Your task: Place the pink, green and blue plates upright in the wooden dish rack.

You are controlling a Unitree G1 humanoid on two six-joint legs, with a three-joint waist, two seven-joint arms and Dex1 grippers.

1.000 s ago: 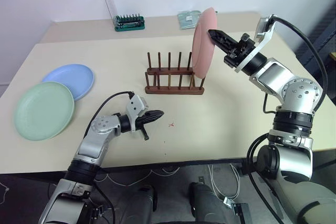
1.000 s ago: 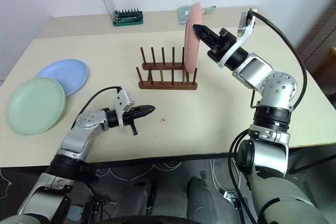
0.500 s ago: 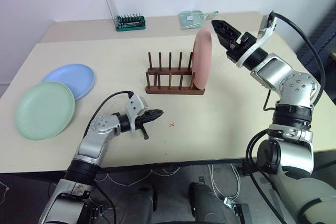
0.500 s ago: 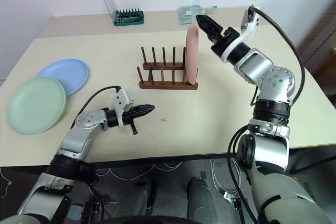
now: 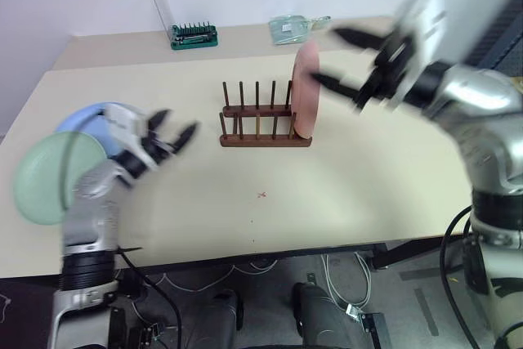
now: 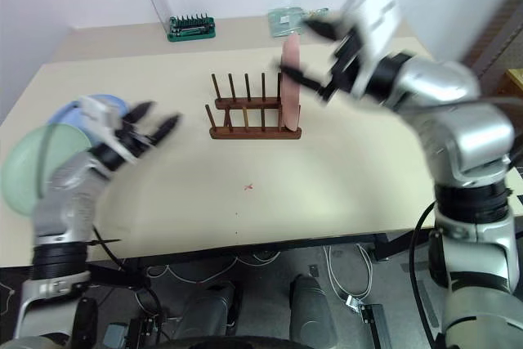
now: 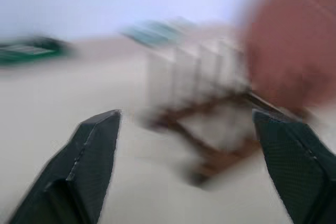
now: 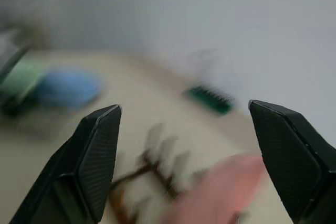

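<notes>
Left hand point(image 5: 167, 130) is wide open, empty, above the tabletop point(image 5: 327, 194). Green plate point(image 5: 45, 176) lies flat to its left w/ blue plate point(image 5: 90, 116) just behind (left arm nearer). Right hand point(image 5: 347, 59) is open, empty, beside pink plate point(image 5: 306, 91), upright in the rack point(image 5: 263, 127).

Soft, even light is falling from overhead, leaving the table point(image 5: 343, 185) bright and without glare. Faint shadows are lying just beneath the wooden dish rack point(image 5: 263, 124). Motion blur is smearing the right gripper point(image 5: 347, 59) at two o'clock and the left gripper point(image 5: 169, 126) at nine o'clock. Both wrist views are showing backgrounds badly out of focus.
</notes>
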